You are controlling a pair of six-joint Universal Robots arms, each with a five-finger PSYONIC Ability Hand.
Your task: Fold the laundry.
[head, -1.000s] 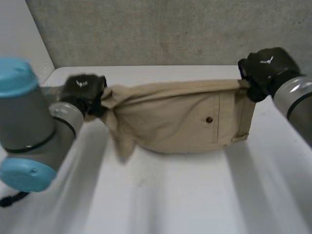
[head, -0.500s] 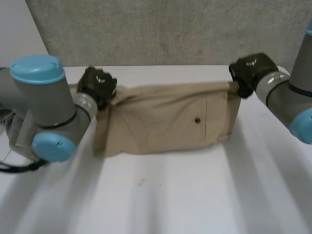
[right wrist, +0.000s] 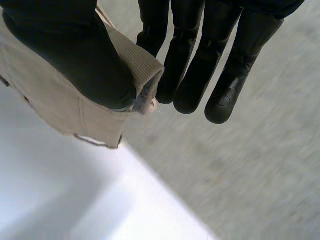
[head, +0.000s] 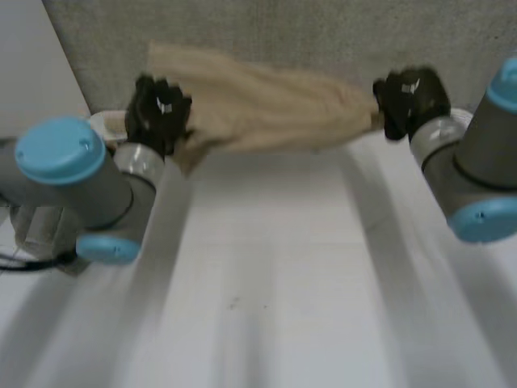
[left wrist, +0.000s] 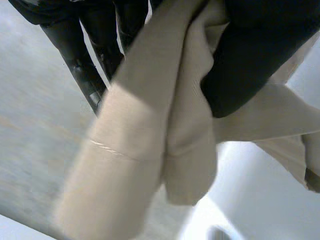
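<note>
The white counter [head: 266, 275] is nearest. Past it, a beige cloth [head: 266, 105] is held up, stretched between the two hands. The left hand [head: 159, 113] has one bunched end clamped between thumb and fingers. The right hand [head: 408, 97] pinches the other end, a hemmed corner, under its thumb against straight fingers [right wrist: 190, 60]. Behind stands a grey wall [head: 323, 40].

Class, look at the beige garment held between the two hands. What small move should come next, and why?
Probably lower both hands together toward the table and lay the garment flat. The left hand and the right hand each pinch one end, and it hangs stretched in the air, where no fold can be made.
</note>
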